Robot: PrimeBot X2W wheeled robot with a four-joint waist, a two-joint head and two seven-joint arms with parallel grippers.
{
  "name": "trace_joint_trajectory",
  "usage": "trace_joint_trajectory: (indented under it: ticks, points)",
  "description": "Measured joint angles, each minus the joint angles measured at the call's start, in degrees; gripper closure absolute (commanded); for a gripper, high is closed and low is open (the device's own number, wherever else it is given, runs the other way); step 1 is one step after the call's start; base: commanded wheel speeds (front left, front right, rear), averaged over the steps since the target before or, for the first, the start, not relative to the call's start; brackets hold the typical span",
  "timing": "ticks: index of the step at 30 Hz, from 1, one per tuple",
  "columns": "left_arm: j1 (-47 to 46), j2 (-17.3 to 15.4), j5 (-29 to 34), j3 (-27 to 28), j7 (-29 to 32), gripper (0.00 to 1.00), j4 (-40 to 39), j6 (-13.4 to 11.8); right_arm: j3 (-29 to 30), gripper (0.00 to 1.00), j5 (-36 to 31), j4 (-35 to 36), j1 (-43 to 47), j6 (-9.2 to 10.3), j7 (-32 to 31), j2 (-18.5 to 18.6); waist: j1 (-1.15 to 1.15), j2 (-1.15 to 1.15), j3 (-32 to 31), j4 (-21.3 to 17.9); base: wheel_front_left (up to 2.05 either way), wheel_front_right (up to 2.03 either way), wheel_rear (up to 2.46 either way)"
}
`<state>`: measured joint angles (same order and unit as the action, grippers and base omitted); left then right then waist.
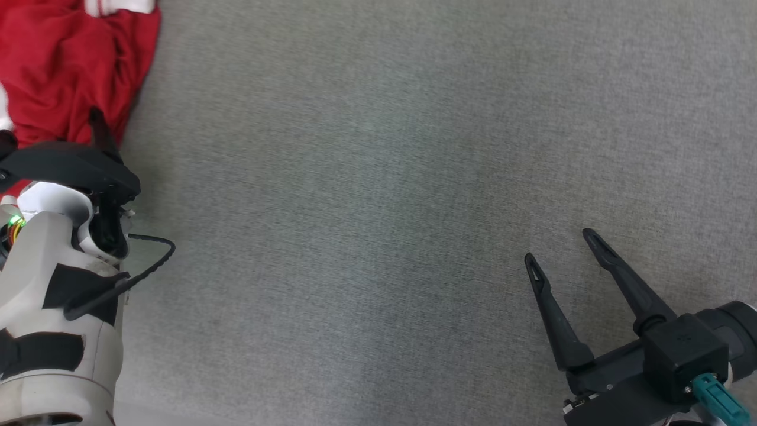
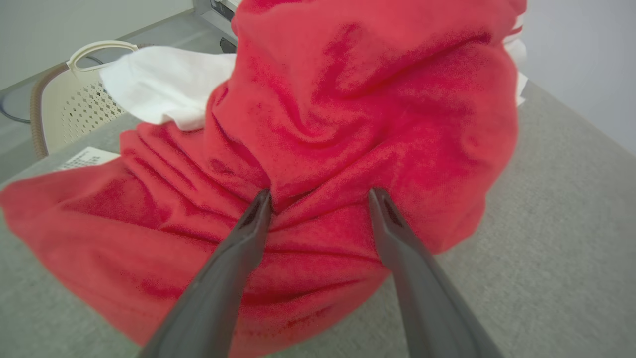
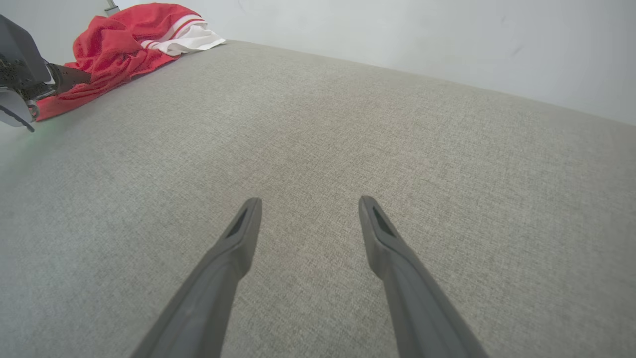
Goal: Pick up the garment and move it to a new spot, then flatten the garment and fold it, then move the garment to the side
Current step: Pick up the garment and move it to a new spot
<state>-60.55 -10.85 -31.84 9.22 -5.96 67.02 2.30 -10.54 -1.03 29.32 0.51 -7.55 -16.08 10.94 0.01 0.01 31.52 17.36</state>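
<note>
The garment [image 1: 65,65] sits at the far-left corner of the grey table [image 1: 378,236] — red, crumpled into a heap, with white striped trim. The head view cuts most of it off. The left wrist view gives us the folds up close, plus a cream perforated basket [image 2: 69,104] and a printed sheet [image 2: 84,158] behind it. From the right wrist view we see the heap running away from the robot, striped end farthest. The left gripper [image 2: 320,196] has its fingers spread, tips right at the red cloth but not pinching it. The right gripper [image 1: 557,245] is well apart over bare table — fingers spread too.
</note>
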Motion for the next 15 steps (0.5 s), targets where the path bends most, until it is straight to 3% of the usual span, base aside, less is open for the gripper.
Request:
trace_joint_trajectory:
  ticks: [3, 4, 5, 15]
  points:
    - [-0.66, -0.08, -0.11, 0.21, -2.05, 0.0, 1.56, -0.85, 0.0, 0.0, 0.0, 0.43, 0.02, 0.0, -0.15, 0.29, 0.0, 0.0, 1.22, -1.16, 0.0, 0.0, 0.0]
    - [-0.69, -0.22, -0.11, 0.18, -2.66, 0.54, 1.91, -0.82, -0.03, 0.0, 0.0, 0.44, 0.02, 0.0, -0.24, 0.31, 0.0, 0.0, 1.37, -1.42, 0.0, 0.0, 0.0]
    - [-0.69, -0.29, -0.1, 0.05, -3.26, 1.0, 2.15, -0.65, 0.0, 0.0, 0.0, 0.44, 0.02, 0.0, -0.24, 0.31, -0.01, 0.0, 1.47, -1.63, 0.0, 0.0, 0.0]
    - [-0.72, -2.64, 1.26, -1.99, -6.41, 1.0, 3.55, 0.78, -1.78, 0.0, 1.29, -3.24, -1.16, 0.0, 2.05, -0.6, -0.01, -0.01, -1.11, -1.82, 0.0, 0.0, 0.0]
